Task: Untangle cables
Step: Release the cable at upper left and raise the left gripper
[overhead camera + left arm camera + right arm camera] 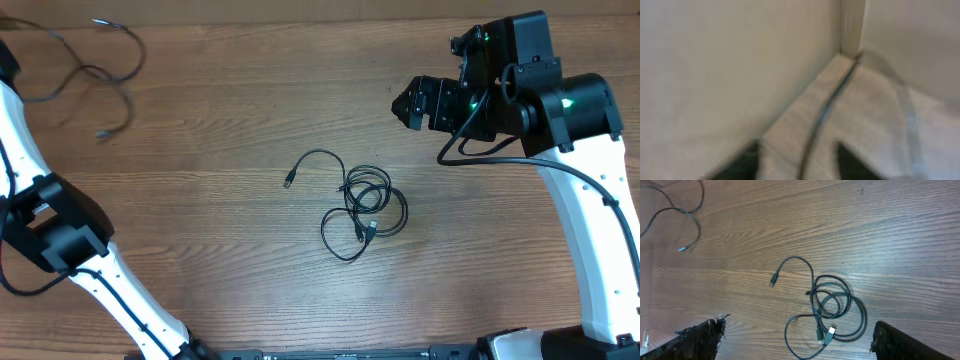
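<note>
A bunch of thin black cables (pixel 362 205) lies in tangled loops at the middle of the table, one plug end reaching left (pixel 290 182). It also shows in the right wrist view (pixel 832 305), with plug ends in the loops (pixel 829 336). My right gripper (pixel 410 103) hovers above the table, up and right of the bunch; its fingers (pixel 797 340) are wide open and empty. A separate loose thin cable (pixel 105 65) lies at the far left corner. My left gripper (pixel 797 165) is open in a blurred view, with a thin dark cable (pixel 827 107) running between its fingers.
The table is brown wood (pixel 220 270). The left arm's white links and black wrist (pixel 55 230) stand along the left edge. The right arm (pixel 590 200) stands along the right edge. A pale wall (pixel 730 65) fills much of the left wrist view.
</note>
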